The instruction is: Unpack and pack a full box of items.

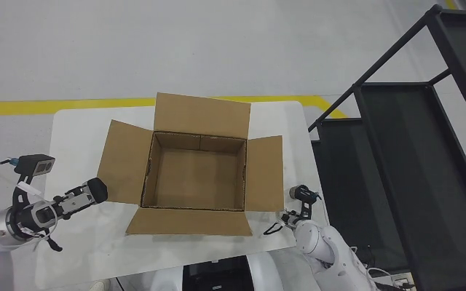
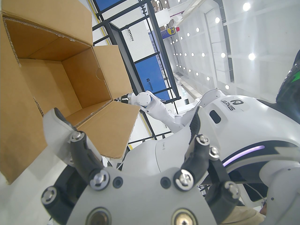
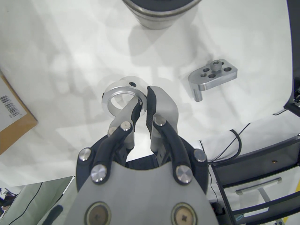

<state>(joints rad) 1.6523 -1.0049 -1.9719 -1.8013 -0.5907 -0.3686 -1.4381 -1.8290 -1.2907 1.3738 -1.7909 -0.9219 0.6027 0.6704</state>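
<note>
The white bench point(image 1: 73, 131) carries everything. At 3 o'clock from it, off its edge, stands a black shelf rack point(image 1: 393, 145).

The cardboard box point(image 1: 196, 116) sits at the middle of the bench. All four flaps are folded out flat and its brown floor is in plain sight from above. The flap at 12 o'clock lies toward the yellow floor line point(image 1: 73, 106).

The left hand point(image 1: 97, 190) hangs at 8 o'clock from the box, just off the corner of the 9 o'clock flap and apart from the cardboard. Its fingers point(image 2: 58, 127) are spread wide, released, with nothing between them.

The right hand point(image 3: 143, 99) is at 4 o'clock from the box, low over the bench beside the 3 o'clock flap. It is clenched on a metal ring point(image 3: 119, 85), with one finger inside the bore and the other against the outer wall. The ring appears to rest flat on the bench.

Beyond the ring stands a metal cylinder point(image 3: 154, 17), upright, with a dark lining inside its mouth. It is near the ring but clear of it. In the top view it is at 4 o'clock from the box, close to the bench edge.

A small drilled metal bracket point(image 3: 221, 75) lies flat on the bench beside the ring, apart from both the ring and the cylinder.
</note>
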